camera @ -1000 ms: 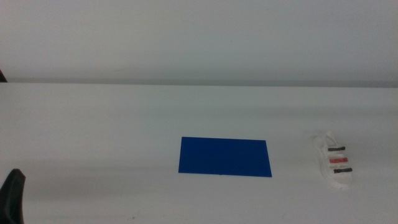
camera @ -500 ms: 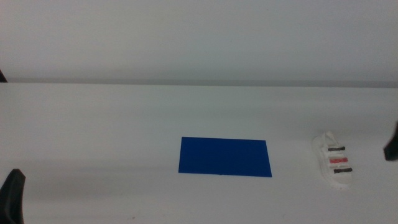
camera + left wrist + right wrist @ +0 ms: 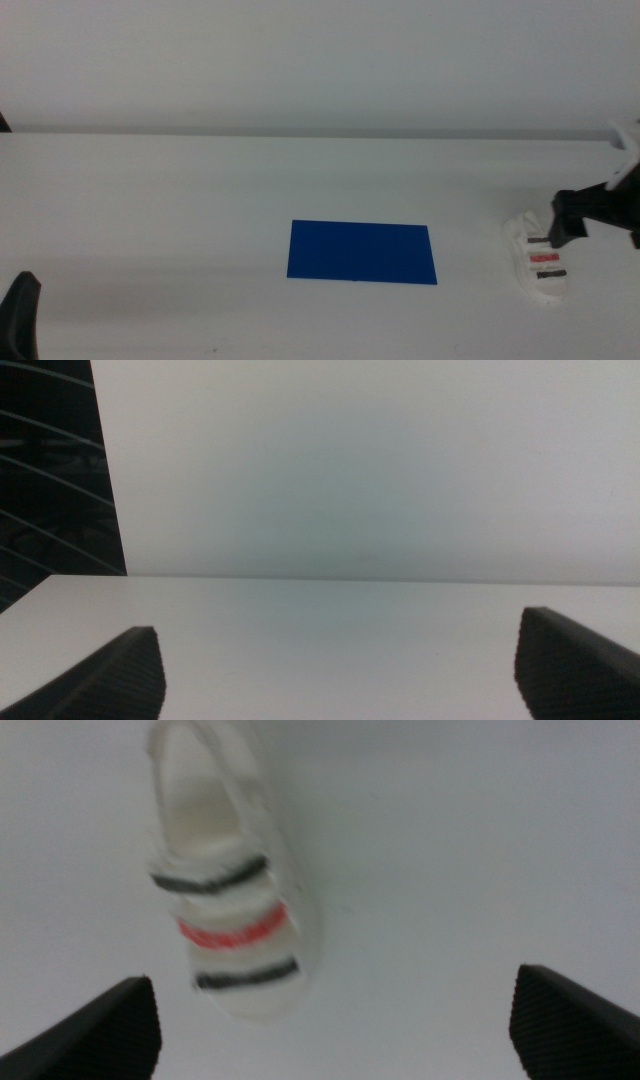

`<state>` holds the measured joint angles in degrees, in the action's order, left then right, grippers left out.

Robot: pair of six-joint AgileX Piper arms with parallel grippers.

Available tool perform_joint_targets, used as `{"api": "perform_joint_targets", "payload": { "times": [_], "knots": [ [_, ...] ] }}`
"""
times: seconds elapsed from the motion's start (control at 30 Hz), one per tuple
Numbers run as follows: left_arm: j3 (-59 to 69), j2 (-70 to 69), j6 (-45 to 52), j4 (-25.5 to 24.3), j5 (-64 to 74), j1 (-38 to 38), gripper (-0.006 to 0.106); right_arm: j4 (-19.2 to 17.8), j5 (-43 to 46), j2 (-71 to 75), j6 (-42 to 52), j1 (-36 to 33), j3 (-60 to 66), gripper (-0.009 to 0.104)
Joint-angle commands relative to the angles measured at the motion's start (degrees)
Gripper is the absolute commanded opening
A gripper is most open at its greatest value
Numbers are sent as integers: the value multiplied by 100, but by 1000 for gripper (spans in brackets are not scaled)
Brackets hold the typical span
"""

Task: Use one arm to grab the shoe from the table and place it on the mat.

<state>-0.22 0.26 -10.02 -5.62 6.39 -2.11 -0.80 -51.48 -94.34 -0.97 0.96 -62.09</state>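
right gripper (image 3: pixel 330 1020) above shoe (image 3: pixel 540 260), fingers wide apart, off to one side, not yet straddling | shoe on tabletop (image 3: pixel 150 200), clear of mat (image 3: pixel 362 252) | left gripper (image 3: pixel 340 670) waits, fingers apart

Table (image 3: pixel 200 200): smooth, matt white surface. Mat (image 3: pixel 362 252): thin, flat, matt blue sheet. Shoe (image 3: pixel 225 890): white, matt, dark and red straps. Right gripper (image 3: pixel 335 1020): jaw pads finely ridged, black.
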Motion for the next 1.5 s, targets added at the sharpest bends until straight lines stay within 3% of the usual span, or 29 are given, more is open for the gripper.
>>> {"api": "perform_joint_targets", "payload": {
  "times": [0.0,0.77,0.97,1.17,1.27,1.47],
  "knots": [
    [244,-235,-34,12,-97,-23,94,-13,257,-129,57,-109,-66,93],
    [244,-235,-34,12,-97,-23,94,80,1074,-1139,-76,-393,-66,90],
    [244,-235,-34,12,-97,-23,94,80,1204,-1321,-76,-393,-66,66],
    [244,-235,-34,12,-97,-23,94,80,1440,-1389,-76,-393,-66,25],
    [244,-235,-34,12,-97,-23,94,80,1273,-1327,-76,-437,-190,-2],
    [244,-235,-34,12,-97,-23,94,-92,142,-992,-1253,-1163,-899,-2]
  ]
}}
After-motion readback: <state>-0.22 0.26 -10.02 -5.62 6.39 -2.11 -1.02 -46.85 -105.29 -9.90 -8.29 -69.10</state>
